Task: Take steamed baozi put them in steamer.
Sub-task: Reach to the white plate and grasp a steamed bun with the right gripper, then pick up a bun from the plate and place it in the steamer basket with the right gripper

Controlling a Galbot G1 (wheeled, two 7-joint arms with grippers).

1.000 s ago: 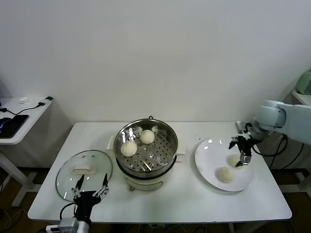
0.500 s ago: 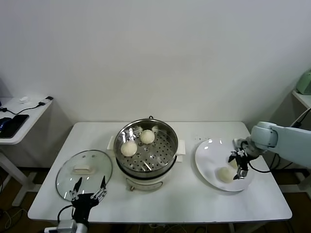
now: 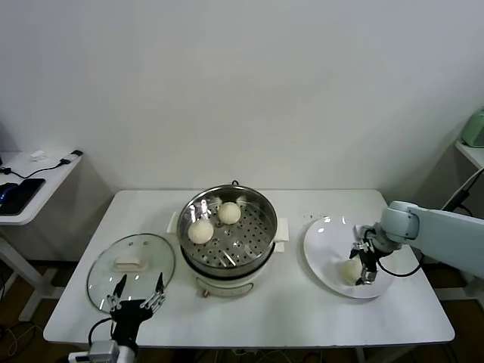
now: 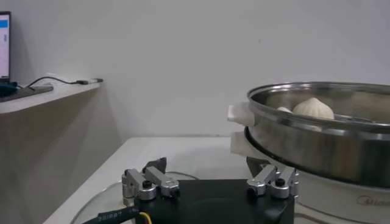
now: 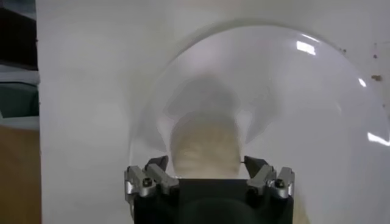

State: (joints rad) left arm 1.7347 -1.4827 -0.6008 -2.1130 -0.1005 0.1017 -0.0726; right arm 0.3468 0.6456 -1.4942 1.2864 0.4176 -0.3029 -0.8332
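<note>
The steel steamer stands mid-table on its cream base with two baozi inside, one at the front left and one at the back. It also shows in the left wrist view, with a baozi top above its rim. My right gripper is open and low over the white plate, its fingers on either side of a baozi, which also shows in the right wrist view. A second plate baozi does not show clearly. My left gripper is open, parked by the glass lid.
The round glass lid lies flat at the table's front left, under my left gripper. A side table with a phone and cables stands to the left. The plate sits near the table's right edge.
My right gripper has come down and moved toward the front of the plate, ending around the nearer baozi. The left gripper has barely moved.
</note>
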